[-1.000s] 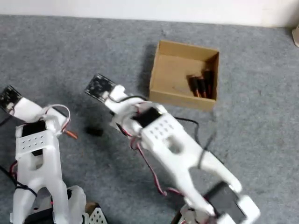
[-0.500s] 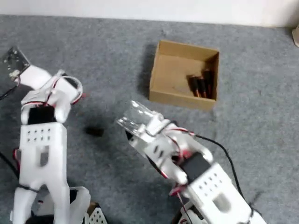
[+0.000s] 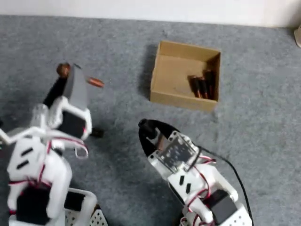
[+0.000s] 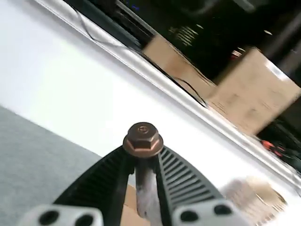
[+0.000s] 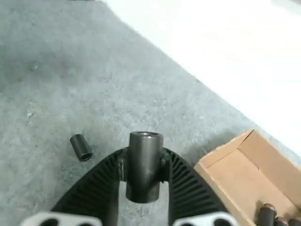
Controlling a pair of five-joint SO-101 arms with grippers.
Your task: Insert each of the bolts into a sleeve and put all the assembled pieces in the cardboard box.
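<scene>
My left gripper [image 3: 75, 79] is shut on a copper bolt [image 3: 95, 82], held above the carpet at the left; its hex head [image 4: 143, 139] sticks out past the fingertips of this gripper [image 4: 144, 157]. Toward the front centre, my right gripper [image 3: 149, 132] is shut on a black sleeve [image 5: 145, 165] that stands upright between its jaws. A second black sleeve [image 3: 97, 133] lies loose on the carpet between the two arms, and it is also on the carpet beside the right gripper [image 5: 81, 147]. The cardboard box [image 3: 168, 96] sits at the back right with several assembled pieces [image 3: 203, 87] inside.
Grey carpet covers the table. A white wall strip runs along the far edge. The box's near corner [image 5: 221, 157] lies just beyond the right gripper. Open carpet lies right of the box and between the arms.
My left arm lifted the bolt from low on the carpet up and toward the back. My right arm rose and moved to the right, its gripper now pointing past the left side of the box.
</scene>
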